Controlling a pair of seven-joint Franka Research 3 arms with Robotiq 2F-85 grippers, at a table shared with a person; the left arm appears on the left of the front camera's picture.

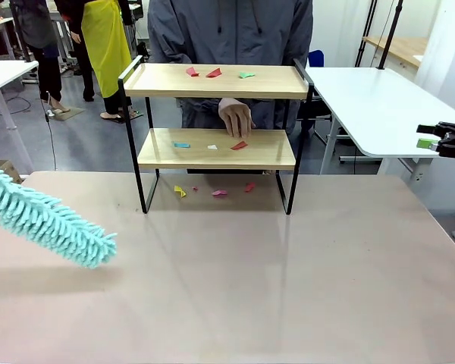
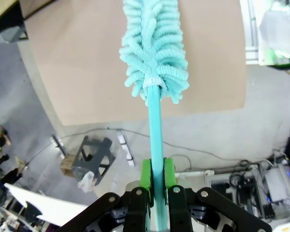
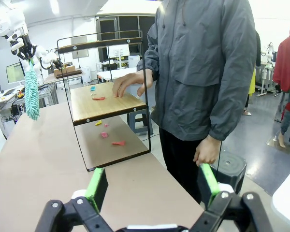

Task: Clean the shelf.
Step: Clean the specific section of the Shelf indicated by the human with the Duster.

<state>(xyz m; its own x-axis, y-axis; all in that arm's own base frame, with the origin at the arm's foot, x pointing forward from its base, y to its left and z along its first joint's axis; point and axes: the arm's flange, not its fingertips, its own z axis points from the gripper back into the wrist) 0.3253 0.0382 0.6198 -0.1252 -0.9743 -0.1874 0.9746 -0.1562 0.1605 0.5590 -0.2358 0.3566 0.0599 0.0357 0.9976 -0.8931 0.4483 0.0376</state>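
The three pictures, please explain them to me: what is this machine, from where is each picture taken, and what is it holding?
It is a robot with two arms at a table. The front picture looks across the table at a person whose hand rests on the lower board of the shelf. Coloured paper scraps lie on both boards and on the table beneath. The other two pictures come from cameras on the wrists. The left gripper is shut on the handle of a turquoise fluffy duster. The right gripper is open and holds nothing.

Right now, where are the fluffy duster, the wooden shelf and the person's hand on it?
duster (image 1: 49, 222), front view, middle of the fluffy head
shelf (image 1: 167, 82), front view, bare top board
person's hand (image 1: 236, 118), front view, back of hand
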